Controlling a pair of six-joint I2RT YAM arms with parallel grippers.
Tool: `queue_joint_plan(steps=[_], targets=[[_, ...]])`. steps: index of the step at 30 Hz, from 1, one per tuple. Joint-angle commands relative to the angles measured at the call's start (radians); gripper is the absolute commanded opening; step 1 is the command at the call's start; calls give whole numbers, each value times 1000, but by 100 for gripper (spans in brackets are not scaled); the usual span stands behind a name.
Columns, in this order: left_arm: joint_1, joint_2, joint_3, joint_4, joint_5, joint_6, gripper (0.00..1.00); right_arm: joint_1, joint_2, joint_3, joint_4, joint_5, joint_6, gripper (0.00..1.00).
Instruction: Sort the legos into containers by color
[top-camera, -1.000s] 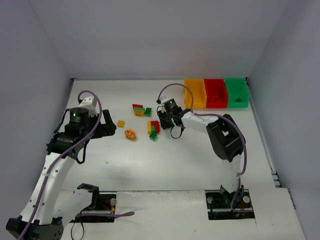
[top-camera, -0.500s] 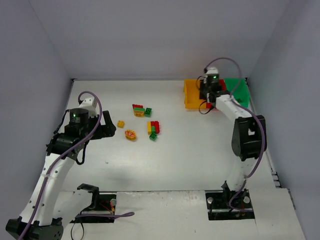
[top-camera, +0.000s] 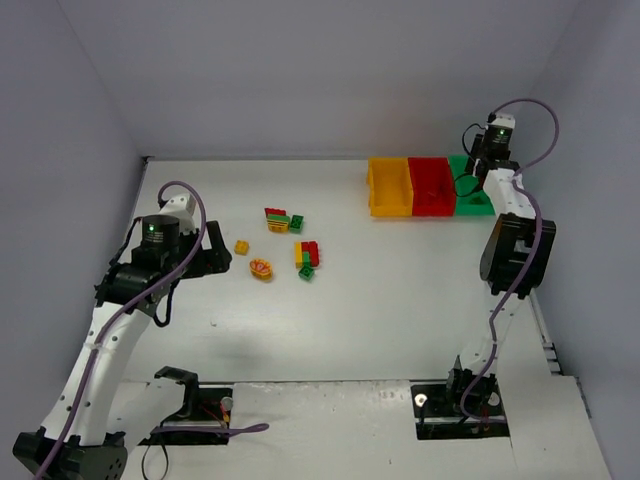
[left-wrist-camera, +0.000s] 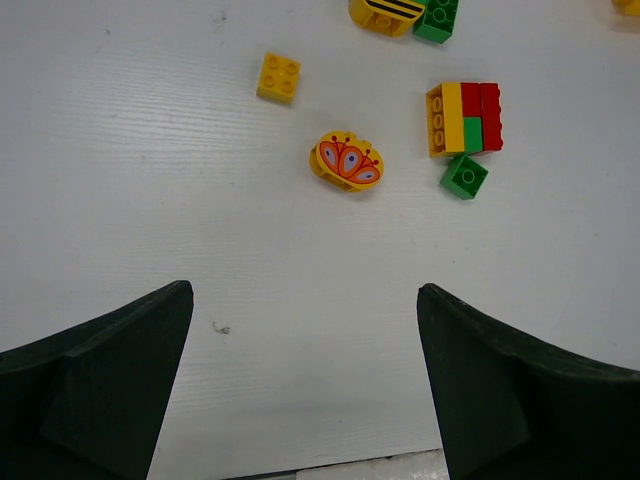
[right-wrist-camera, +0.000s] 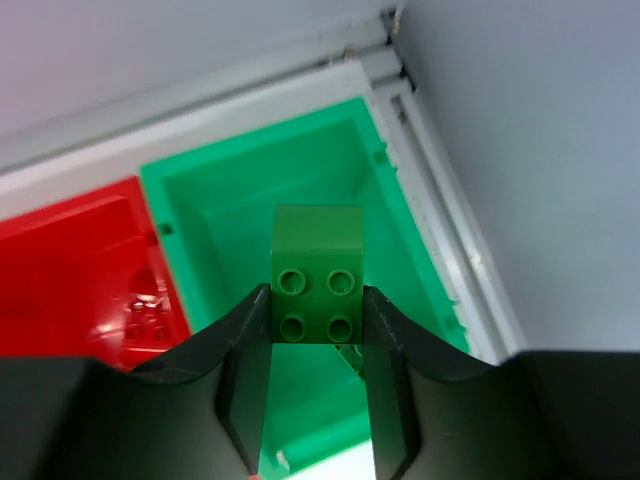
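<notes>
My right gripper (right-wrist-camera: 317, 300) is shut on a green lego brick (right-wrist-camera: 318, 285), studs facing the camera, held above the green container (right-wrist-camera: 240, 210). In the top view that gripper (top-camera: 481, 168) hangs over the green container (top-camera: 470, 206) at the back right. Beside it stand the red container (top-camera: 432, 190) and the yellow-orange container (top-camera: 390, 188). My left gripper (left-wrist-camera: 305, 292) is open over bare table, short of the loose legos: a yellow brick (left-wrist-camera: 279, 77), a printed yellow piece (left-wrist-camera: 348, 162), a mixed stack (left-wrist-camera: 465, 118) and a small green brick (left-wrist-camera: 465, 176).
The right wall (right-wrist-camera: 520, 150) and the table's raised edge (right-wrist-camera: 440, 190) run close along the green container. A red brick (right-wrist-camera: 145, 315) lies inside the red container (right-wrist-camera: 70, 260). Another small cluster of legos (top-camera: 281, 220) sits farther back on the table.
My right arm has swung from the lego pile to the back right, passing over the red container to the green one, carrying the green brick. The left arm has not moved.
</notes>
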Motion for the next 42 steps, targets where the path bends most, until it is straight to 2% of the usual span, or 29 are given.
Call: queue_joint_plan(steps=[1,6,7,11,14,15,17,20,23,25,28,33,37,42], targets=[[-4,7,47,23,-21,8,87,-11,42,94,-12,-32,-14,29],[-4,12,47,23,-27,5,87,-20,69,172,-18,-36,-12,58],[-4,12,48,23,-28,5,87,-20,64,177,-18,-41,-14,67],[-4,10,47,37,-24,-2,87,-13,17,176,-21,-70,-43,77],[-4,13,48,43,-24,-4,87,22,-94,121,-24,-81,-35,78],[-4,13,50,45,-24,-4,87,39,-120,98,-26,-127,-32,77],[-4,18,51,48,-33,-5,87,88,-210,7,-24,-132,-29,77],[-6,33,61,48,-45,-11,87,228,-319,-145,-24,-113,-22,78],[-4,41,71,45,-39,-19,87,399,-405,-299,-20,-90,58,84],[-4,40,71,48,-38,-27,87,467,-445,-397,-10,-64,92,87],[-6,38,65,55,-32,-31,87,604,-470,-500,8,-76,120,90],[-6,27,59,52,-21,-36,87,809,-464,-608,39,-147,149,89],[-6,6,47,48,-16,-39,87,909,-445,-671,72,-179,169,88],[-6,-11,44,29,-15,-38,87,948,-361,-677,102,-213,170,88]])
